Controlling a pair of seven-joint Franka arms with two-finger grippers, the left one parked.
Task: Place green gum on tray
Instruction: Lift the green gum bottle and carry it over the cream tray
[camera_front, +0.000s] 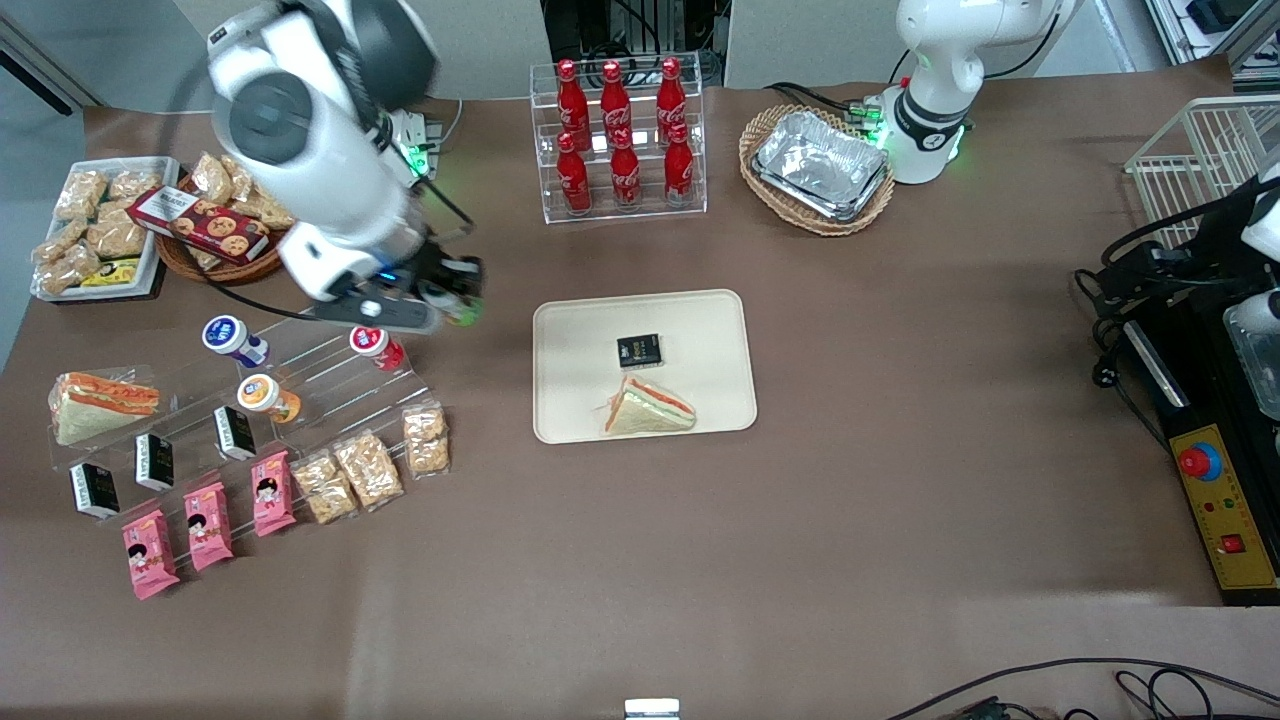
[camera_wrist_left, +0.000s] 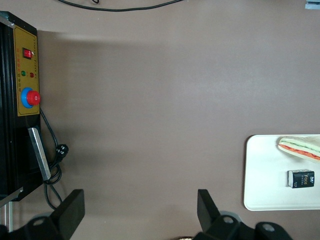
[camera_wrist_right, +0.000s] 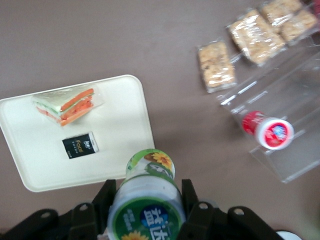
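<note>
1. The gripper (camera_front: 455, 295) is hanging in the air above the bare table, between the clear stand (camera_front: 300, 375) and the tray (camera_front: 560, 420).
2. Its fingers (camera_wrist_right: 192, 212) are clamping the green gum (camera_wrist_right: 147, 200) from both sides, so the bottle is riding off the table.
3. In the front view the gum is showing only as a small green patch (camera_front: 463, 316) at the fingertips, probably its body.
4. The tray is lying toward the parked arm's end from the gripper, near but not under it.
5. A sandwich (camera_front: 648, 408) and a small black packet (camera_front: 639, 351) are sitting on the tray, apart from each other.
6. The red bottle (camera_front: 378, 347) is lying on the stand just beside the gripper; the orange bottle (camera_front: 268, 397) and a blue-lidded one (camera_front: 234, 340) are resting on it too.
</note>
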